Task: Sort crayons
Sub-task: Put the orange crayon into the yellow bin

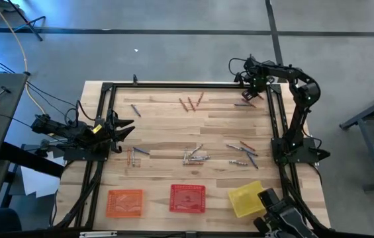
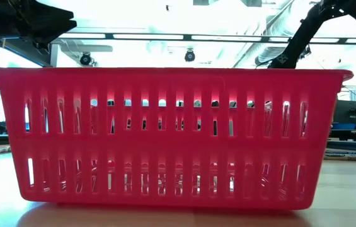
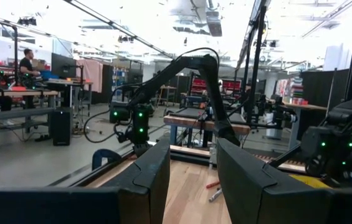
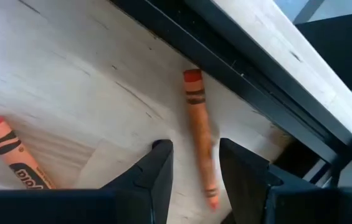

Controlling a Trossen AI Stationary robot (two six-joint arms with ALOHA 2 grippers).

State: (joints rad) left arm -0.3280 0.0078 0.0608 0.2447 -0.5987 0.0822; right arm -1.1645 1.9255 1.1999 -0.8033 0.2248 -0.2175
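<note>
Crayon (image 4: 199, 134) flat on wood, partly between right pincer's (image 4: 194, 163) parted fingers.

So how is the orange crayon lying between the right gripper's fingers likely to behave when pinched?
The orange crayon is a thin round stick, so it will probably roll if nudged sideways. It looks stiff and light, and may snap under hard squeezing. The right gripper stands open over it, near the table's black frame rail.

A red basket (image 2: 165, 135) fills the low view, hiding the counter behind it. In the right wrist view, a second crayon (image 4: 14, 155) is cut off by the picture's edge. From above, the scattered crayons (image 1: 193, 157) are too small to tell colours reliably.
</note>
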